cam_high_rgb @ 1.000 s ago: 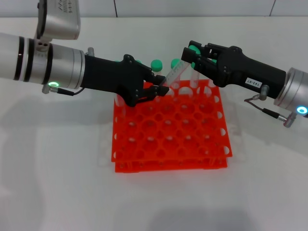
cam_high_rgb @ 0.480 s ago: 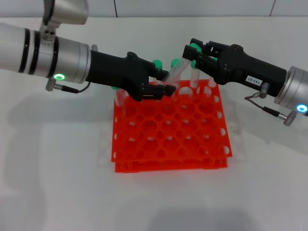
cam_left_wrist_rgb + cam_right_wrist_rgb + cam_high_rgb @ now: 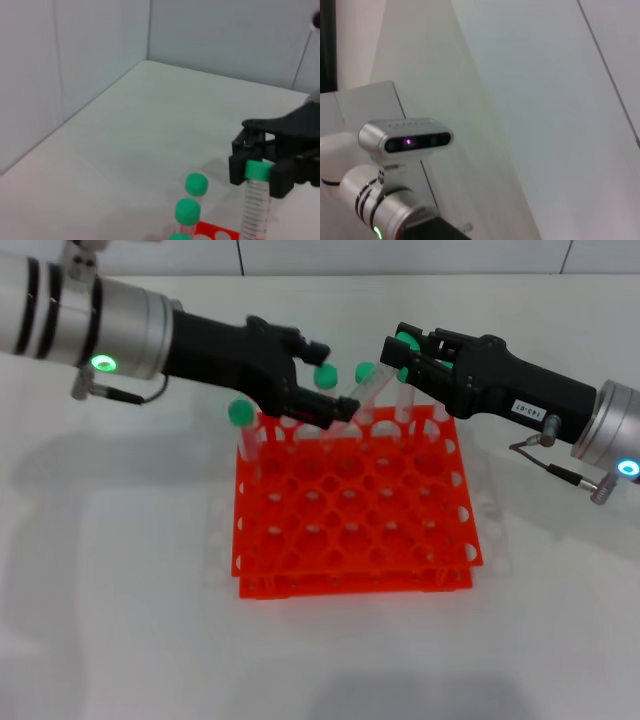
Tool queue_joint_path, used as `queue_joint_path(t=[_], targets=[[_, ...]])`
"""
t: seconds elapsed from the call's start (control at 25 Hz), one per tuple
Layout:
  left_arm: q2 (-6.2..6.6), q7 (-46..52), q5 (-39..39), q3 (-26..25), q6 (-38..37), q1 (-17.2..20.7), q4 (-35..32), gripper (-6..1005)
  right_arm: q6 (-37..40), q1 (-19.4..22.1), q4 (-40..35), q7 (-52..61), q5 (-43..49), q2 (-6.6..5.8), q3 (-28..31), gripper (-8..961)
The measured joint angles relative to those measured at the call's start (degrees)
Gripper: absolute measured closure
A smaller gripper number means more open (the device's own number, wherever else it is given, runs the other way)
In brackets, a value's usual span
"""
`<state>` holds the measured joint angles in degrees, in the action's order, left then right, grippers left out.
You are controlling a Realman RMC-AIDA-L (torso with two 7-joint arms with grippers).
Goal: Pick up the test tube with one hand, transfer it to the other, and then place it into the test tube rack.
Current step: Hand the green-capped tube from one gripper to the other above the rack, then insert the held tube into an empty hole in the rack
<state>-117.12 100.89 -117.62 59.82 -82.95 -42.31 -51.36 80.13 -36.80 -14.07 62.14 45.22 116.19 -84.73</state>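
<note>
The orange-red test tube rack (image 3: 350,532) stands in the middle of the white table. My right gripper (image 3: 400,352), the one with the white label, is shut on the green cap end of a test tube (image 3: 403,400). The tube hangs tilted and its lower part reaches the rack's back row. It also shows in the left wrist view (image 3: 256,205), held by the right gripper (image 3: 257,172). My left gripper (image 3: 331,382) hovers over the rack's back left part, open and empty, next to a tilted green-capped tube (image 3: 360,385).
Other green-capped tubes (image 3: 240,415) (image 3: 325,375) stand in the rack's back row and show in the left wrist view (image 3: 196,184). A rack corner (image 3: 215,233) shows there too. The right wrist view shows a silver camera head (image 3: 405,141) and a wall.
My left gripper has risen, turned and moved toward the rack's back row. The tilted tube has stayed where it was. The right gripper and its tube have not moved.
</note>
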Motion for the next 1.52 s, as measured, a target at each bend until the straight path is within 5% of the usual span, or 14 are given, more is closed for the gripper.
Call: queue_joint_path(t=[0.48,0.88,1.2,1.52], targets=[[0.06,18.2,-2.2,-0.4,-5.4,7.7,-22.3,106,0.4,0.1,0.0,0.0,0.2,-0.45,0.0,695],[-1.88,26.1,-1.3,-0.9,-7.1,24.9,-49.6,106,0.5,0.1,-1.3,0.2,0.9,-0.96,0.0,694],[-2.23,19.3,5.9,-4.9,-6.1,35.0,-51.4,107,-0.1,-0.6,-3.6,1.9,4.1,-1.68,0.2,695],[-2.38,8.4,14.9,-8.7,-5.2,41.6,-44.4,107,-0.9,-1.4,-6.5,4.7,7.3,-2.83,0.3,695]])
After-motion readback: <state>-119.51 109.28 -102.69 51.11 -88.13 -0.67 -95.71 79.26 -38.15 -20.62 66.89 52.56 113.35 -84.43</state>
